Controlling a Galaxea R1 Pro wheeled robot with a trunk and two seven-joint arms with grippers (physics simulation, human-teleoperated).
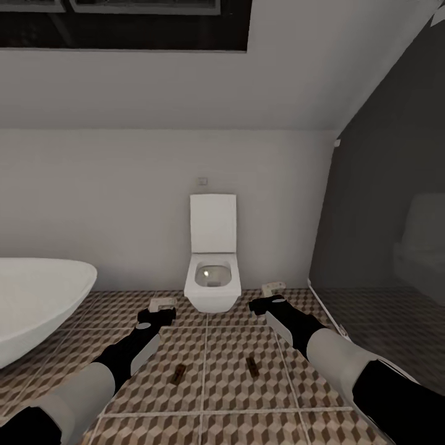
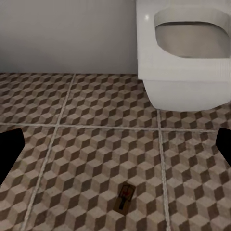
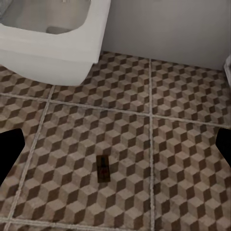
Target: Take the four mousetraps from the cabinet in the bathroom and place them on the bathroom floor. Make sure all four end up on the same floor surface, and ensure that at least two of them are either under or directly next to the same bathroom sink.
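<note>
A white wall-hung toilet (image 1: 212,281) with its lid raised stands against the pale back wall (image 1: 123,198), a small flush plate (image 1: 203,181) set in the wall just above it. The floor (image 1: 216,395) is laid in large tiles printed with a brown, beige and white cube pattern, parted by pale grout lines. A big white oval tub (image 1: 34,296) sits at the left, a dark grey glossy wall (image 1: 383,204) closes the right side, and a dark window (image 1: 123,21) runs along the top.

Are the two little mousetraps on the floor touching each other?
Apart. The head view shows the left mousetrap and right mousetrap with patterned floor between them.
</note>
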